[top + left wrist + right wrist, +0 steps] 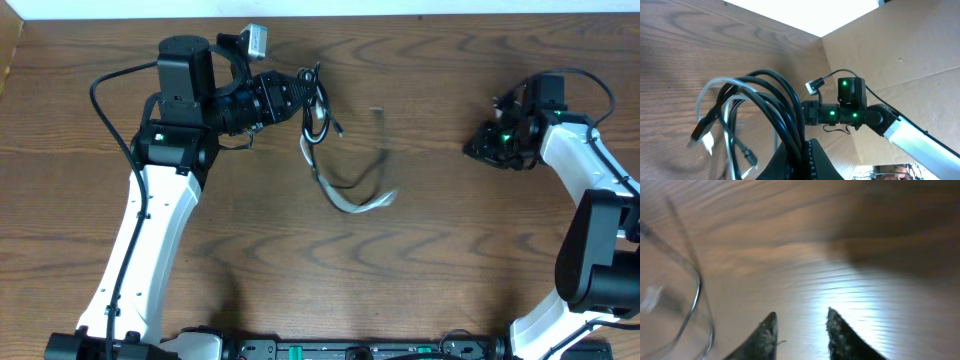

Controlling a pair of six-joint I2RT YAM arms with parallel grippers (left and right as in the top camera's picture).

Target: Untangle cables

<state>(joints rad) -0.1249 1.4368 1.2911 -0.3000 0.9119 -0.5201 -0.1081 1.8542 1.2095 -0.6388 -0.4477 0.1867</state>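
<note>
**Left arm holds the tangle up by the far edge, right arm waits aside**

The left arm stretches up the table (420,260) and bends right at the wrist. The left gripper (305,97) is clamped tight on a bunch of black cables (787,100), which arch out of its jaws in several loops. The white cable (345,207) hangs from the same bunch over the wood in a wide curve, its plug ends dangling loose. The right arm is folded in at the right side, well apart from the tangle. The right gripper (800,327) is low over the wood, its fingers apart with only bare table between them.

The bunch sits near the table's far edge, with a white surface (890,50) beyond. Wide open wood lies between the two arms and toward the front.

Where the black loops cross inside the grip cannot be made out. The right wrist view is blurred, with only a faint curved line at its left.
</note>
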